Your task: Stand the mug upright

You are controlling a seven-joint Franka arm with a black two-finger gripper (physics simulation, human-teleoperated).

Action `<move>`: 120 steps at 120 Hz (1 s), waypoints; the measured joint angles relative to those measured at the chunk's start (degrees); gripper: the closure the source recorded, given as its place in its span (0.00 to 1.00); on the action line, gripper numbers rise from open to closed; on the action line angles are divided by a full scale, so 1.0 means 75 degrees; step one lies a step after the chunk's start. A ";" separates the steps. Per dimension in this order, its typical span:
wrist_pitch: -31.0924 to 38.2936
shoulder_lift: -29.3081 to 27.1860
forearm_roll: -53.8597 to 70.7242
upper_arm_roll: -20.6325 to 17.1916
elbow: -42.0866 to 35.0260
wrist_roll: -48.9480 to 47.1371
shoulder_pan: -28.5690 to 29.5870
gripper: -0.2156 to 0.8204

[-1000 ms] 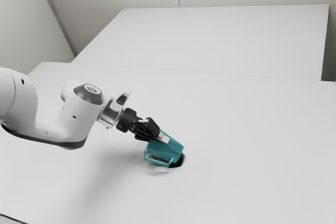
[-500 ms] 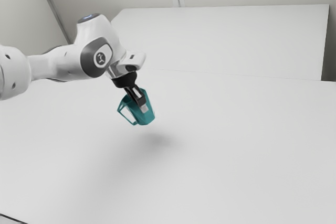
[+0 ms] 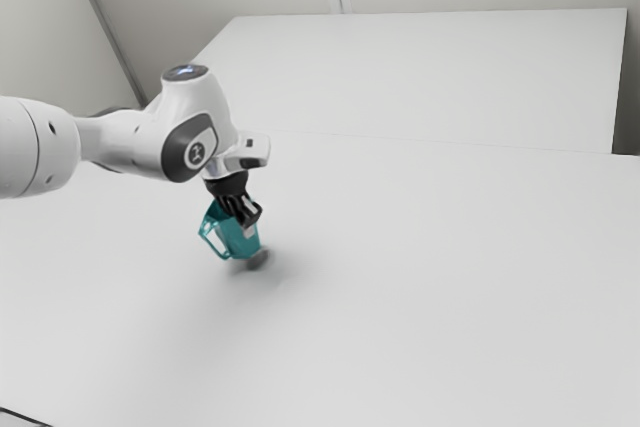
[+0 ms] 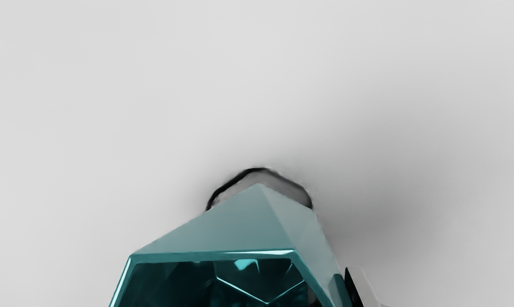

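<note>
White robot arm (image 3: pixel 125 137) reaching in from the exterior view's left, big round wrist (image 3: pixel 190 137) bent over like an elbow, black gripper (image 3: pixel 247 222) pointing down and tipped a bit toward the exterior view's right, fingers (image 4: pixel 363 285) squeezed in a pinch

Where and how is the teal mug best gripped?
Probably grip the mug by its wall near the rim, from above, one finger inside and one outside: its open mouth faces the gripper, the rim looks thin, and the handle juts toward the exterior view's left.
</note>
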 joint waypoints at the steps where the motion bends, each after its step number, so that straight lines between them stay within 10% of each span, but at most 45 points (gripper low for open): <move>1: 0.0026 0.0002 -0.0004 0.0004 -0.0017 -0.0025 0.0008 0.96; 36: 0.0629 0.0191 -0.0069 0.0033 -0.0286 -0.0755 -0.0034 0.95; 72: 0.0652 0.0017 -0.0115 0.0043 -0.0162 -0.1175 -0.0068 0.41; 120: -0.2875 -0.0959 0.0507 -0.0684 0.3146 -0.1725 -0.0028 0.24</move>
